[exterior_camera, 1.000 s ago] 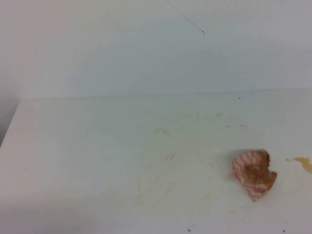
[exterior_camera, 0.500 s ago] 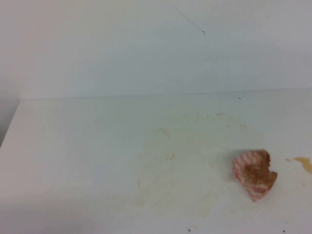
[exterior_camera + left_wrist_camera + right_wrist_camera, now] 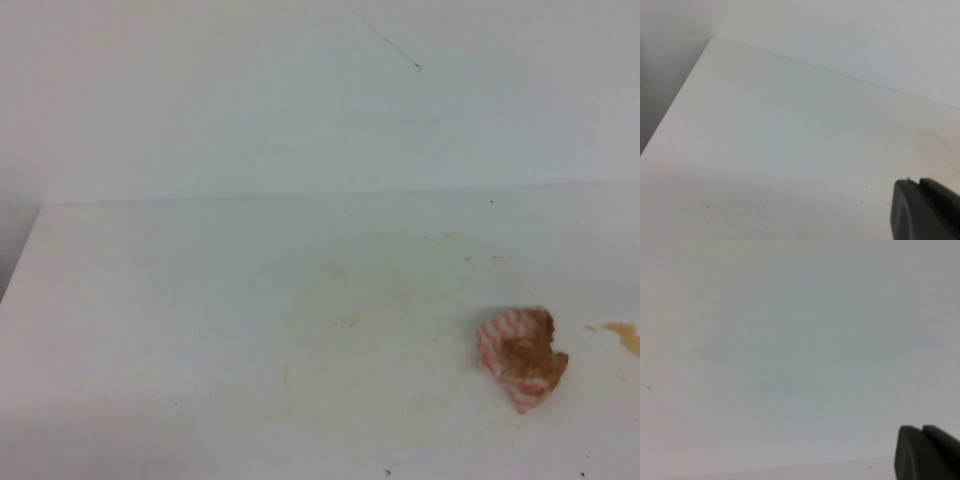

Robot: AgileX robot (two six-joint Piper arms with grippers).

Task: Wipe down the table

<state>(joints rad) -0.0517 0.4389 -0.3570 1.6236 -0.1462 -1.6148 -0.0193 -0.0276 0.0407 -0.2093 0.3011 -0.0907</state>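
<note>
The striped cloth (image 3: 522,358) is staying in the same spot on the right side of the table (image 3: 150,300), near a brown spill (image 3: 625,335). The left gripper (image 3: 918,182) is hanging over the table, pinched together, empty. The right gripper (image 3: 921,429) is facing the wall (image 3: 790,340), pinched together, empty.

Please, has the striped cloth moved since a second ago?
No; the striped cloth stays left of the brown spill. The left gripper and right gripper are both outside the high view.
</note>
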